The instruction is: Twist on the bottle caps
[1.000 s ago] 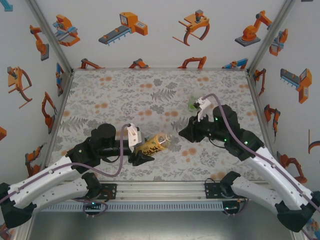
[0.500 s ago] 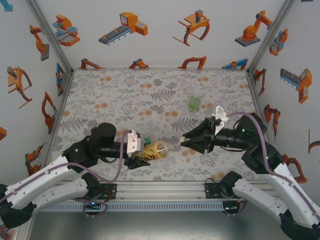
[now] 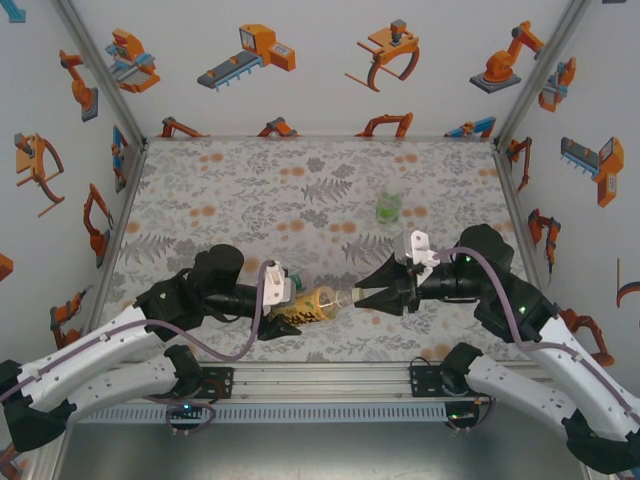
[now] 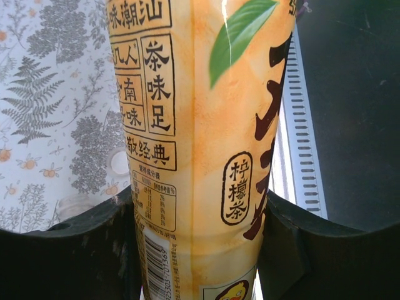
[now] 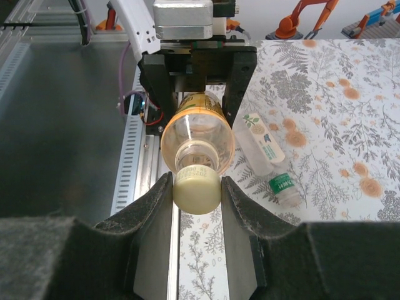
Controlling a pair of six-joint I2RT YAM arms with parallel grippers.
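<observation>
Near worktop's (image 3: 250, 180) front edge, gripping bottle (image 3: 312, 300) with left end effector (image 3: 277, 313), pinching cap (image 5: 197, 190) at its mouth with right end effector (image 3: 361, 296); tightening seemingly pending.

The arms (image 3: 100, 352) had white shells, black joints and looping purple cables (image 3: 215, 352); the left gripper (image 3: 288, 316) and right gripper (image 3: 360, 297) were black.

Before me the amber tea bottle (image 3: 312, 302) is tilted upward, its neck pointing right, near the near edge of my floral-patterned bench (image 3: 250, 190). A pale-labelled bottle (image 5: 259, 142) lies flat on the bench just beside it. A small green bottle (image 3: 388, 208) stands upright toward the far right corner, well apart.
</observation>
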